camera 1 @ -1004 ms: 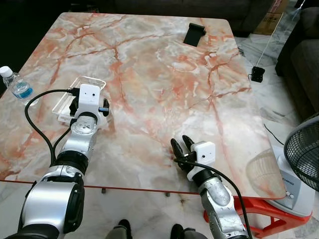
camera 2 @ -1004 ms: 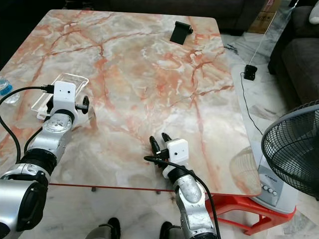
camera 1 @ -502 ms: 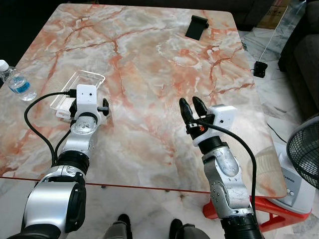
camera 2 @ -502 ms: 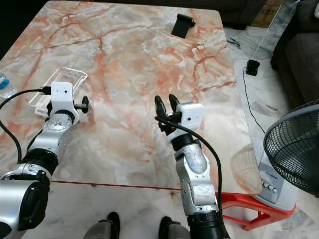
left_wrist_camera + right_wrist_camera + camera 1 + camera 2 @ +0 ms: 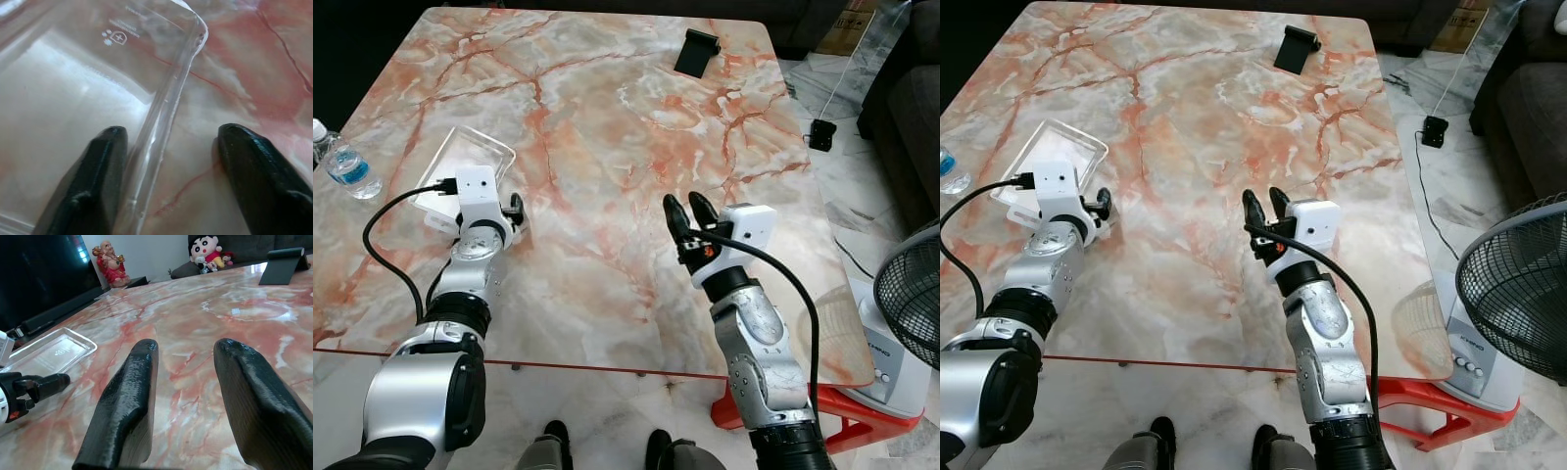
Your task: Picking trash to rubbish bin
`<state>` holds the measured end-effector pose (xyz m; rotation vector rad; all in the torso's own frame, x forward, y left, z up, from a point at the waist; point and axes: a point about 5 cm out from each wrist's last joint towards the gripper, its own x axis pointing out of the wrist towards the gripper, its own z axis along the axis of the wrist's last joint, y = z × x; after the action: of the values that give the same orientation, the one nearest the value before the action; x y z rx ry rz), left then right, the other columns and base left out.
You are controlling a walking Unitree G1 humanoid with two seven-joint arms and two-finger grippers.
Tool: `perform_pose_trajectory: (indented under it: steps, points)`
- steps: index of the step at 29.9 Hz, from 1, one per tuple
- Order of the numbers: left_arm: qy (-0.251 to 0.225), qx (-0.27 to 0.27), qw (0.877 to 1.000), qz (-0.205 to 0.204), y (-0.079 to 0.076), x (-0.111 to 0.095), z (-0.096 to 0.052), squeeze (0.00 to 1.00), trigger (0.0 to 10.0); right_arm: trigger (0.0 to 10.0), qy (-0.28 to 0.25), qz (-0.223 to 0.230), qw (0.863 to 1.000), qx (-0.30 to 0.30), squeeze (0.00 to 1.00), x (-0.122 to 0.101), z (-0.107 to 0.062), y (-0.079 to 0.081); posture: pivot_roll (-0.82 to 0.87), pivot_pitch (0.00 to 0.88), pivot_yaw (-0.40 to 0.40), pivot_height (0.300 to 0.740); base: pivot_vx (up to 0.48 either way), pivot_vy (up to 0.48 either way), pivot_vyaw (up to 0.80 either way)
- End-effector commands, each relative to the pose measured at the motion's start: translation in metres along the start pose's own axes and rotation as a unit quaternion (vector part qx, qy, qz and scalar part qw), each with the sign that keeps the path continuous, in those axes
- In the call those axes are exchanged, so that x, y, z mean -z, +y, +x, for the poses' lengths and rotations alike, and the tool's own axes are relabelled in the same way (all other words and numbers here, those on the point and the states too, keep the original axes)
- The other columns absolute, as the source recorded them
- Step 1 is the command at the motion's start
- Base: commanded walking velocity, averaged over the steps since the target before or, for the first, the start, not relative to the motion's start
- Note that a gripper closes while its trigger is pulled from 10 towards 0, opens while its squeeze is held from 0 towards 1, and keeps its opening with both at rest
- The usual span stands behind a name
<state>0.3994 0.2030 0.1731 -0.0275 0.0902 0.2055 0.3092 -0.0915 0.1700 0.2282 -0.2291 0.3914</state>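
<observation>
A clear plastic tray (image 5: 470, 159) lies on the marble table (image 5: 607, 127) near its left side. My left gripper (image 5: 171, 156) is open at the tray's near corner. Its fingers straddle the tray rim (image 5: 164, 115), with one finger (image 5: 102, 161) over the tray's inside and the other (image 5: 254, 166) over bare marble. My right gripper (image 5: 682, 206) is held above the near part of the table, open with nothing between its fingers (image 5: 132, 387). It points toward the table's far side.
A small water bottle (image 5: 347, 168) stands at the table's left edge. A black phone stand (image 5: 697, 49) sits at the far edge. On the floor to the right are a fan (image 5: 906, 313), a red stool (image 5: 832, 411) and a small black device (image 5: 819, 134) on a cable.
My right gripper has risen above the near part of the table. The left wrist has tilted, and more of the tray shows beyond it.
</observation>
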Motion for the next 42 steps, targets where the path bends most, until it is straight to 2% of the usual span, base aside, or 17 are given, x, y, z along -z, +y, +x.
perform_pose_trajectory:
  steps: [1,13,21,31,36,37,38,40,42]
  points:
    - [0.059,-0.001,0.998,-0.020,0.001,0.023,-0.003,0.00,0.0,10.0,-0.008,0.002,1.000,-0.005,0.00,-0.005,0.001,0.002,-0.03,0.228,-0.062,0.740,0.000,0.000,0.00]
    - [0.059,0.008,0.998,-0.030,-0.002,0.020,-0.003,0.00,0.0,10.0,-0.012,0.003,1.000,-0.010,0.00,-0.006,0.009,0.002,-0.03,0.166,-0.051,0.740,0.000,0.000,0.00]
    - [0.077,0.040,0.996,0.026,-0.006,0.038,-0.013,0.00,0.0,10.0,-0.021,0.000,1.000,-0.011,0.00,-0.006,0.018,0.002,0.00,0.083,-0.027,0.740,0.000,0.000,0.00]
    - [0.037,0.055,0.997,0.025,-0.008,0.043,-0.028,0.00,0.0,10.0,-0.038,0.001,0.999,-0.007,0.00,-0.006,0.032,0.003,0.03,0.030,0.001,0.740,0.000,0.000,0.00]
    - [0.009,0.068,0.996,0.051,-0.018,0.040,-0.033,0.00,0.0,10.0,-0.045,0.003,0.999,-0.002,0.00,-0.006,0.036,0.003,0.02,0.005,0.019,0.740,0.000,0.000,0.00]
    - [-0.018,0.070,0.994,0.076,-0.022,0.034,-0.034,0.00,7.3,10.0,-0.046,0.003,0.999,-0.001,0.00,-0.005,0.037,0.002,0.02,0.000,0.025,0.740,0.000,0.000,0.00]
    - [-0.045,0.074,0.993,0.085,-0.026,0.028,-0.036,0.00,10.0,10.0,-0.047,0.003,0.999,0.002,0.00,-0.005,0.038,0.002,0.02,0.000,0.026,0.740,0.000,0.000,0.00]
    - [-0.063,0.075,0.991,0.088,-0.029,0.023,-0.037,0.00,10.0,10.0,-0.047,0.003,0.999,0.004,0.00,-0.004,0.038,0.001,0.02,0.000,0.029,0.740,0.000,0.000,0.00]
    - [-0.101,0.083,0.985,0.108,-0.034,0.016,-0.041,0.00,10.0,10.0,-0.045,0.003,0.999,0.007,0.00,-0.001,0.037,0.000,0.02,0.000,0.030,0.740,0.000,0.000,0.00]
